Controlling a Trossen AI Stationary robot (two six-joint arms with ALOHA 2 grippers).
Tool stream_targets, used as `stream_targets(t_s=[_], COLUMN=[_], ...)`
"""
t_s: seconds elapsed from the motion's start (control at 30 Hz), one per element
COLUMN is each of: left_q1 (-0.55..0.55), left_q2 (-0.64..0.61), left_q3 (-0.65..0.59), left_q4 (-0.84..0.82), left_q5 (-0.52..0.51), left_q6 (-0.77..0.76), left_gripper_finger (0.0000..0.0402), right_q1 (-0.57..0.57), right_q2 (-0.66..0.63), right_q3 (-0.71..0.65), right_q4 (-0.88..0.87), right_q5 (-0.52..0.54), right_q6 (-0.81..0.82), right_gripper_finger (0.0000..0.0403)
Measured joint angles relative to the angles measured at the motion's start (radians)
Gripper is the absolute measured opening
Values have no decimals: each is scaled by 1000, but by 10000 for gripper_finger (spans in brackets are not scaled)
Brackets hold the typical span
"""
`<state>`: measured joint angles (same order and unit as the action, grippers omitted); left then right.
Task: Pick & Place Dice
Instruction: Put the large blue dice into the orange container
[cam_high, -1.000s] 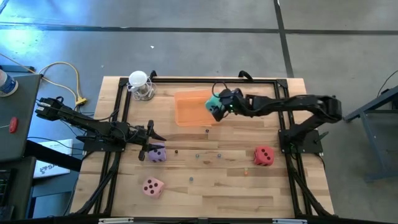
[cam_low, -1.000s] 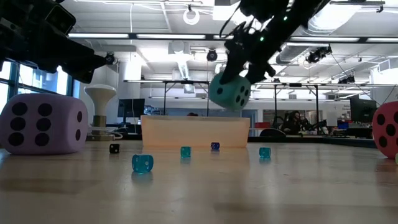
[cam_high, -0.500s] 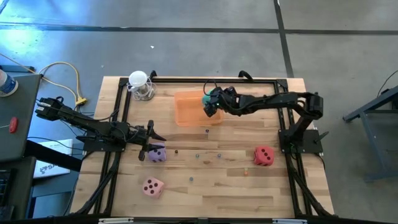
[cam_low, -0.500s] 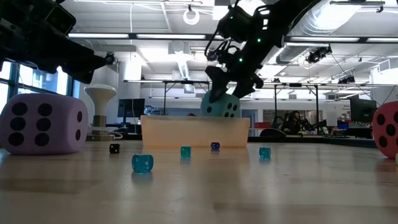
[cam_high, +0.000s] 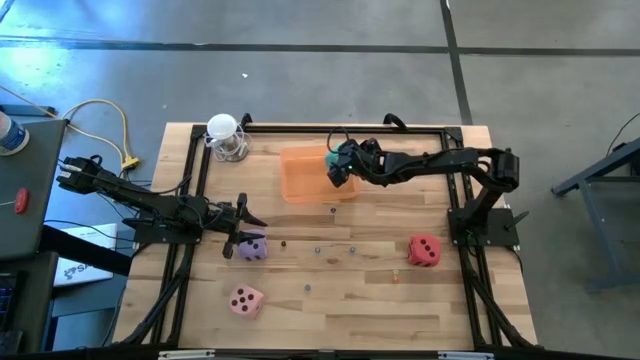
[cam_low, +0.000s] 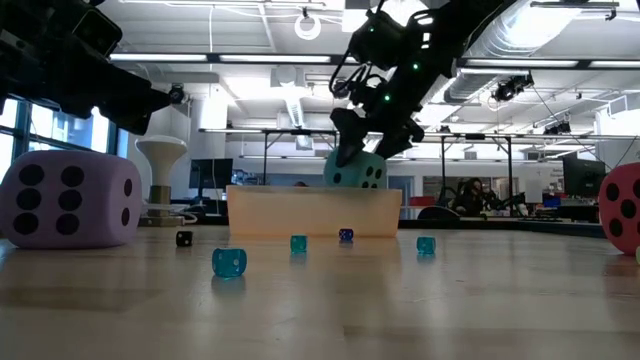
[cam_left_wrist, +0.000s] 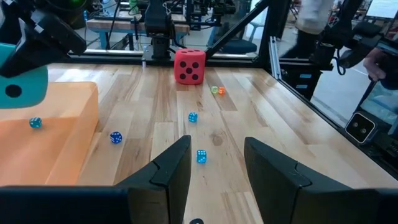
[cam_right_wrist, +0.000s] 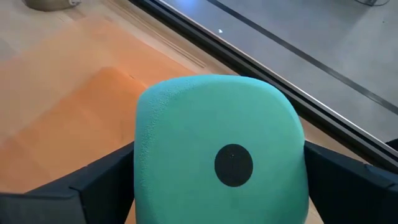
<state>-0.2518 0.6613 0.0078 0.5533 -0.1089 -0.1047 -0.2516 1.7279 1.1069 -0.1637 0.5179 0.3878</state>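
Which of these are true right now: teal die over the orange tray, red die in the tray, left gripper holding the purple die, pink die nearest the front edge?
1. The teal die sits between the right gripper's fingers over the orange tray. True.
2. The red die lies in the tray. False: it rests on the bare table, right of the tray.
3. The left gripper holds the purple die. False: the die lies on the table beside it, not gripped.
4. The pink die lies nearest the table's front edge. True.
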Motion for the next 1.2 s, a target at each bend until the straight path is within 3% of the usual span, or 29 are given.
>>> stream_targets(t_s=[0.3,1.0,1.2], left_q1=[0,0,0], left_q2=[0,0,0], left_q3=[0,0,0], left_q4=[-1,-15,-16], left_q5=[0,0,0], left_q6=[0,0,0], left_gripper_finger=[145,145,145], right_q1=[0,0,0], right_q2=[0,-2,-2], right_q3=[0,0,0], right_q4=[47,63,46], right_q5=[-97,-104,-184], right_q6=[-51,-133,-215], right_gripper_finger=[396,400,400])
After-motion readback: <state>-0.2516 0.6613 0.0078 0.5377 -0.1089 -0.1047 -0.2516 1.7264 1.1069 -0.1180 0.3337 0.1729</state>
